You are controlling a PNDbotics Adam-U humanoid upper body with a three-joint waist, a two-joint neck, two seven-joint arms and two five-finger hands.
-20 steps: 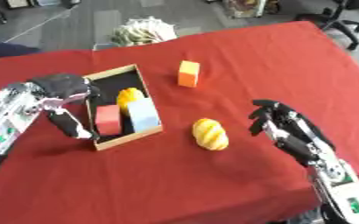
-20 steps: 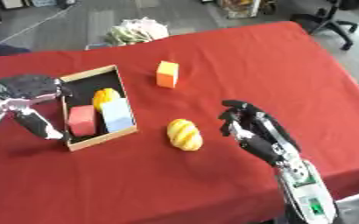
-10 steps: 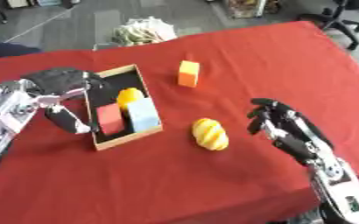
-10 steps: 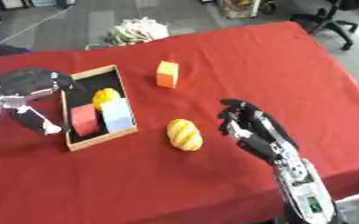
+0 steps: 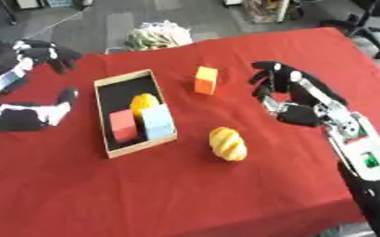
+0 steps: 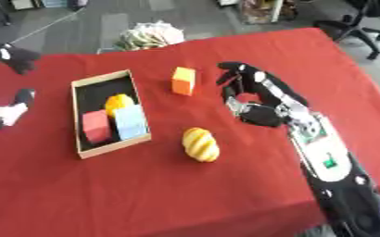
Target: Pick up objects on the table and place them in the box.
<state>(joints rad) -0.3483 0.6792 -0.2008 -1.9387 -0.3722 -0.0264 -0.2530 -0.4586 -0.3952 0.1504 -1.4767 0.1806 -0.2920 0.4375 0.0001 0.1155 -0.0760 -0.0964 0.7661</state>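
Observation:
A shallow wooden box (image 5: 102,119) lies left of centre on the red table. Inside it are a red block (image 5: 122,125), a pale blue block (image 5: 157,121) and a yellow rounded piece (image 5: 143,100). An orange cube (image 5: 206,80) stands on the cloth right of the box's far end. A yellow bread-shaped object (image 5: 227,143) lies near the box's front right corner. My right hand (image 5: 293,96) hovers open right of the cube, fingers spread toward it. My left hand (image 5: 39,55) is open at the far left, away from the box, holding nothing.
A crumpled pale bundle (image 5: 157,35) lies on the floor beyond the table's far edge. An office chair (image 5: 364,22) stands at the upper right. The table's right edge runs close by my right arm.
My left hand has drawn back from the box toward the upper left. My right hand has moved up and forward, from beside the bread-shaped object toward the orange cube.

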